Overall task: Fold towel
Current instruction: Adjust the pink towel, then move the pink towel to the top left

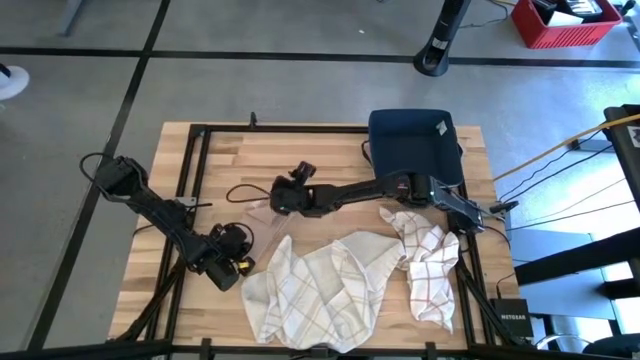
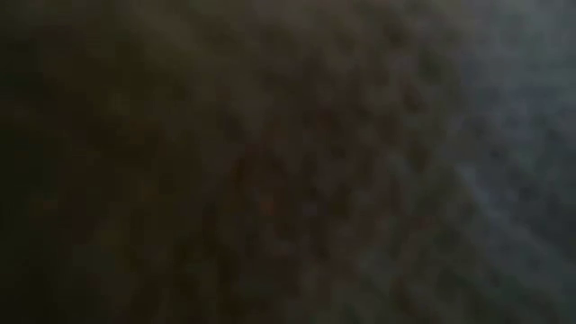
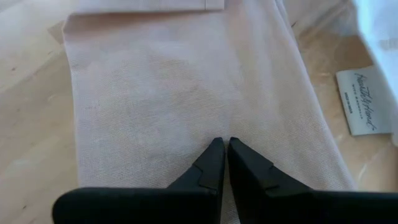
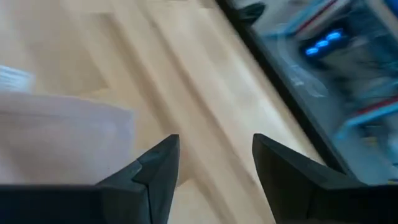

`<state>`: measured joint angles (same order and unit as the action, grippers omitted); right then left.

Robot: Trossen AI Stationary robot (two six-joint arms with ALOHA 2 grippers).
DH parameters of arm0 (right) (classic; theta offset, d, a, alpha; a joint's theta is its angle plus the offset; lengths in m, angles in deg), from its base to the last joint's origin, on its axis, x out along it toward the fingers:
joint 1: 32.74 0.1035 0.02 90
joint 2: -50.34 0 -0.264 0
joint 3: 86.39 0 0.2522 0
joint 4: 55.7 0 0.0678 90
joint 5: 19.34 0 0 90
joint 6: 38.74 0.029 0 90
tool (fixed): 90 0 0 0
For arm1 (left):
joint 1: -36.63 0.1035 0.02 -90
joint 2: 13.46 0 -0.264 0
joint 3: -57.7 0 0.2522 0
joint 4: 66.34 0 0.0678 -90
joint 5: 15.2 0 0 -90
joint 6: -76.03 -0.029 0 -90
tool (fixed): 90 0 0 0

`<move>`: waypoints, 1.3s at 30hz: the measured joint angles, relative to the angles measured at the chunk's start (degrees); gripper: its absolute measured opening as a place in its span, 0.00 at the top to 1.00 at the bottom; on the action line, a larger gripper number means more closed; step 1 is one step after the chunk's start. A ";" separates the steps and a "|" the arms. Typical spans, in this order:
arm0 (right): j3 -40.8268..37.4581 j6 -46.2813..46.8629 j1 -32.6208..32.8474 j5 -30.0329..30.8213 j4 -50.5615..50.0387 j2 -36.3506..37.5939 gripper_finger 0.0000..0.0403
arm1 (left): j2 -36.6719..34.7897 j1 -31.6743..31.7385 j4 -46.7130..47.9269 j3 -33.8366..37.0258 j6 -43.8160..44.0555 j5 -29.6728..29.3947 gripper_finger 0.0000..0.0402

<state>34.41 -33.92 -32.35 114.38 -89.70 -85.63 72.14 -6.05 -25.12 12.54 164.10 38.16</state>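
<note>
I saw the left gripper (image 3: 224, 149) pinched closed over the pale pink towel (image 3: 186, 93); the right gripper (image 4: 214, 155) hovered open above the wooden table (image 4: 205, 93).

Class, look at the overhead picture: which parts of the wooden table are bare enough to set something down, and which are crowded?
Bare wood lies on the table between its far edge and the right arm, left of the dark blue bin. Another patch sits at the left edge, near the left arm's base. The near half is crowded: the crumpled checked towel spreads there, with the left gripper beside it.
</note>
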 joint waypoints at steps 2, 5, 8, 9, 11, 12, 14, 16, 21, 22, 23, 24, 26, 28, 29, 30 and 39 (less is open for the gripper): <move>0.75 1.08 0.39 -3.53 -1.29 1.23 0.49 | -0.02 -0.08 0.12 -0.04 -0.02 0.00 0.96; 0.69 -0.12 1.63 -12.03 -2.48 2.62 0.49 | -0.02 -0.09 0.15 -0.05 -0.37 0.02 0.96; 0.70 -6.23 3.51 -24.37 -2.03 2.95 0.49 | -0.02 -0.09 0.14 -0.04 -0.50 0.02 0.96; 0.70 -8.62 4.21 -26.16 -2.06 2.68 0.49 | -0.02 -0.09 0.17 -0.04 -0.51 -0.02 0.96; 0.79 -12.21 5.27 -24.07 -1.66 1.03 0.49 | -0.04 -0.04 0.14 -0.04 -0.50 0.00 0.96; 0.69 -13.34 5.69 -21.38 -2.44 -0.09 0.49 | -0.04 -0.04 0.14 -0.04 -0.48 0.00 0.96; 0.47 -15.37 5.54 -16.98 -2.87 -1.71 0.49 | -0.04 -0.04 0.12 -0.04 -0.20 0.00 0.96; 0.46 -17.09 5.10 -15.74 -1.82 -2.66 0.49 | -0.05 -0.03 0.10 -0.04 -0.12 0.01 0.96; 0.54 -17.06 4.84 -12.49 4.41 -4.03 0.49 | -0.06 -0.04 0.14 -0.04 -0.20 -0.13 0.96; 0.49 -16.79 4.75 -12.33 5.87 -4.06 0.49 | -0.06 -0.02 0.12 -0.04 -0.20 -0.11 0.96; 0.50 -16.52 4.63 -12.42 7.87 -4.05 0.49 | -0.06 -0.04 0.12 -0.04 -0.20 -0.12 0.96; 0.55 -16.35 4.56 -12.39 9.44 -3.83 0.49 | -0.06 -0.07 0.12 -0.04 -0.16 -0.17 0.96; 0.65 -15.57 4.10 -10.81 11.60 -3.41 0.49 | -0.06 -0.09 0.05 -0.04 -0.09 -0.20 0.96; 0.68 -14.39 3.35 -7.48 12.44 -3.38 0.49 | -0.06 -0.09 0.00 -0.04 -0.07 -0.18 0.96; 0.66 -13.35 2.79 -5.74 12.13 -3.38 0.49 | -0.05 -0.09 -0.05 -0.04 -0.07 -0.24 0.96; 0.64 -11.80 1.98 -4.37 11.04 -3.41 0.49 | -0.04 -0.13 -0.17 -0.04 -0.07 -0.22 0.96; 0.53 -0.51 -1.11 -11.24 -6.30 -0.65 0.49 | -0.06 -1.22 -1.25 -0.10 -1.78 -0.17 0.96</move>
<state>34.94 -34.43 -33.46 103.14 -96.00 -86.28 72.08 -7.27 -26.37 12.44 162.32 37.99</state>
